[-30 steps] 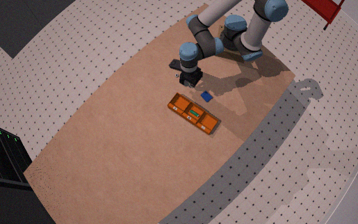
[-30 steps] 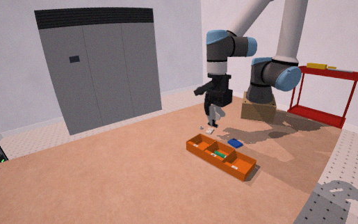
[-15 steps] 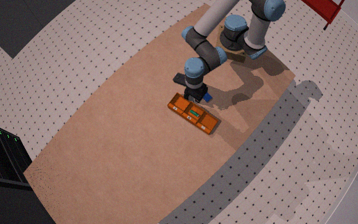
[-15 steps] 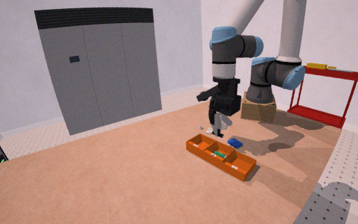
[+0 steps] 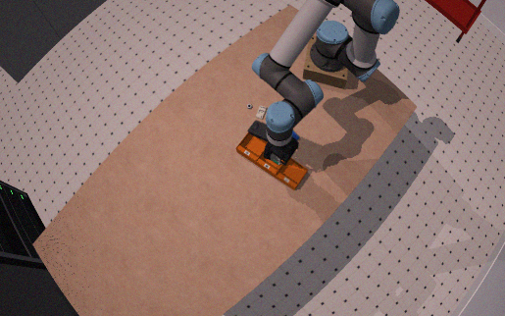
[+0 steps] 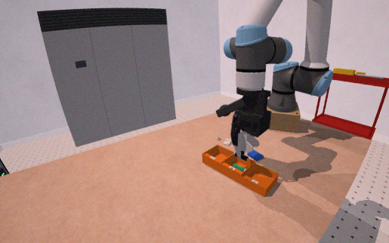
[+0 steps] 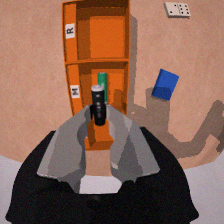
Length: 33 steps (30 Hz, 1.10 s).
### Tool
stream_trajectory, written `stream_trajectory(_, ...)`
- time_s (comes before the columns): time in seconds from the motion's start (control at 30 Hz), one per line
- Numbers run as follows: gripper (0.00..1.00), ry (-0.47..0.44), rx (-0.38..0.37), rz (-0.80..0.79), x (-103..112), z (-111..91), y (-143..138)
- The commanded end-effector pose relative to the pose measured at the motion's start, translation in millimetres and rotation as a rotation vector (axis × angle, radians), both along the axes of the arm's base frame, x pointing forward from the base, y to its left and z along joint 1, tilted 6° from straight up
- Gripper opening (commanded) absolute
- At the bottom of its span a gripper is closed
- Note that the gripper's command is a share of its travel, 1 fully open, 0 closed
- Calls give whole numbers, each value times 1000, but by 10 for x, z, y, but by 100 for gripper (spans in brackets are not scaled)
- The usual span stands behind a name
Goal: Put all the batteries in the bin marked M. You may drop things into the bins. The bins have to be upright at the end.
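My gripper [image 7: 99, 105] [image 6: 241, 155] is shut on a black battery [image 7: 99, 116] with a silver end, which hangs between the fingertips over the middle compartment. An orange three-part bin row [image 5: 256, 158] [image 6: 220, 165] [image 7: 95, 62] stands upright. The wrist view shows the label M [image 7: 75, 91] on the middle compartment and the label R [image 7: 70, 31] on the one beside it. The third label cannot be read. A green battery [image 6: 239, 167] [image 7: 102, 80] lies in the M compartment, partly hidden by the black battery in the wrist view.
A blue block [image 6: 255, 155] [image 7: 165, 84] lies beside the bin row on the robot's side. A white domino [image 5: 261, 112] [image 6: 227, 142] [image 7: 177, 9] and a small ring-like part [image 5: 249, 106] [image 6: 218, 138] lie past the R end. The arm's wooden base block [image 6: 285, 120] stands behind.
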State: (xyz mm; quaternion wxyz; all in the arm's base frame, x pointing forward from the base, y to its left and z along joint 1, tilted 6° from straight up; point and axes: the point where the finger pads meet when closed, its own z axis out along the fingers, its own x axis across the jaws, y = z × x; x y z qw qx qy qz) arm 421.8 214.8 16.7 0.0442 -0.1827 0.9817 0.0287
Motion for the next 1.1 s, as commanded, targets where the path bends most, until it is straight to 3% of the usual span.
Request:
stream_trajectory(0.0, 0, 1, -4, -9, 28, 4, -15)
stream_trajectory(0.83, 0, 1, -3, -7, -31, -8, -97)
stream_trajectory(1.07, 0, 6, -4, -8, -43, -128, -95)
